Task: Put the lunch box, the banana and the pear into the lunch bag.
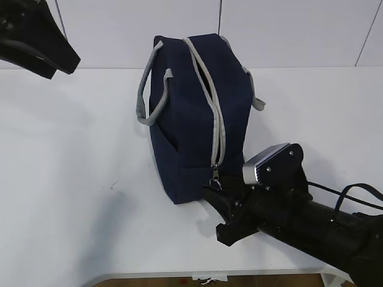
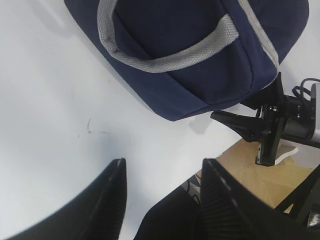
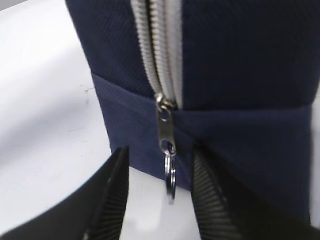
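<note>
The navy lunch bag [image 1: 191, 107] stands on the white table, one end facing me. Its grey zipper [image 1: 216, 119] runs over the top and down this end, with the teeth parted above the slider. The ring pull [image 3: 171, 175] hangs from the slider at the bottom of that end. My right gripper [image 3: 160, 150] is open, one finger on each side of the ring, not touching it. It also shows in the exterior view [image 1: 214, 209]. My left gripper [image 2: 164, 161] is open and empty, raised at the far left [image 1: 60, 69]. The lunch box, banana and pear are out of view.
The bag's grey handles [image 1: 143, 95] hang down its left and right sides. The table's near edge [image 1: 179, 276] lies just below the right arm. Wooden floor [image 2: 260, 170] shows past that edge in the left wrist view. A small dark mark [image 2: 88, 127] is on the tabletop.
</note>
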Controlling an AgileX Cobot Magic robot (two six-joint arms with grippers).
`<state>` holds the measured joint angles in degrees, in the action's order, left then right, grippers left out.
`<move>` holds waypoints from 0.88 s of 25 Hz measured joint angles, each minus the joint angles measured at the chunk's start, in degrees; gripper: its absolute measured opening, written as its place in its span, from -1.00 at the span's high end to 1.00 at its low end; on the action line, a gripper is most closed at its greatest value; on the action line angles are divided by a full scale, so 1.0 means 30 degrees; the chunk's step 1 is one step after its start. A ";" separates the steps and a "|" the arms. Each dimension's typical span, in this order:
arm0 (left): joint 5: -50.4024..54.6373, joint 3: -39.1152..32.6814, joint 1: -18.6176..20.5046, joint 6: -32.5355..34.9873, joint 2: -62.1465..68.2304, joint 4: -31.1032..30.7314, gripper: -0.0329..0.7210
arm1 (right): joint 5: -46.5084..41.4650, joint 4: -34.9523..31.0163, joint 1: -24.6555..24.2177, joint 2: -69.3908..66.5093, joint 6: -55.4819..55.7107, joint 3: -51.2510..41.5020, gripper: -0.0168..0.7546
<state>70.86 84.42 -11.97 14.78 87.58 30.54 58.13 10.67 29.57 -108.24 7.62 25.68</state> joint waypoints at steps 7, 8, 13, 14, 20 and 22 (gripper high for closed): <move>0.0000 0.0000 0.0000 0.0000 0.0000 0.0009 -0.06 | -0.0062 -0.0044 0.0000 0.0000 0.0000 0.0000 0.27; 0.0000 0.0000 0.0000 0.0000 0.0000 0.0043 -0.06 | -0.0213 -0.0044 0.0000 0.0000 0.0032 0.0000 0.27; 0.0000 0.0000 0.0000 -0.0041 0.0000 0.0083 -0.06 | -0.0533 -0.0044 0.0000 0.0000 0.0106 -0.0069 0.28; 0.0000 0.0000 0.0000 -0.0041 0.0000 0.0083 -0.06 | -0.0533 -0.0044 0.0000 0.0000 0.0106 -0.0063 0.28; 0.0000 0.0000 0.0000 -0.0041 0.0000 0.0083 -0.06 | -0.0658 -0.0044 0.0000 0.0000 0.0106 -0.0107 0.29; 0.0000 0.0000 0.0000 -0.0041 0.0000 0.0083 -0.06 | -0.0658 -0.0044 0.0000 0.0000 0.0142 -0.0107 0.29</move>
<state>70.86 84.42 -11.97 14.66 87.58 30.79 56.16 10.54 29.57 -108.24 8.04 25.36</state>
